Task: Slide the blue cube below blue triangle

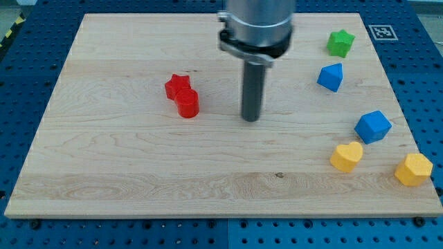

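Overhead, arm (257, 24) cut off.

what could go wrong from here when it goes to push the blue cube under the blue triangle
1. The blue cube lies close to the yellow heart, so a push from above could knock that block too.
2. My tip is well to the view's left of the cube, touching nothing; coming straight across would shove it toward the board's right edge.
3. The blue triangle sits close above; overshooting could bump it.
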{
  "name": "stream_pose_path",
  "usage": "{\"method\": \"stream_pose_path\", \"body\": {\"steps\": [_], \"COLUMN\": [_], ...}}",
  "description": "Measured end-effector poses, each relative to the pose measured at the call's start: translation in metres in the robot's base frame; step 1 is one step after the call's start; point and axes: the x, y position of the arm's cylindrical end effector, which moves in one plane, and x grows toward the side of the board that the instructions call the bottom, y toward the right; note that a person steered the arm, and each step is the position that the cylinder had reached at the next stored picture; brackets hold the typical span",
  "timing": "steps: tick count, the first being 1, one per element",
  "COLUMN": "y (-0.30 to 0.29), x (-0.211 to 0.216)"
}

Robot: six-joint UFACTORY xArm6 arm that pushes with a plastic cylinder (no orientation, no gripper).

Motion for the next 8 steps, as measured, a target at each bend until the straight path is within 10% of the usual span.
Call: {"method": "stream_pose_path", "body": {"steps": [6, 8], "y": [0.251, 0.283], "x": [-0.002, 0.061]}}
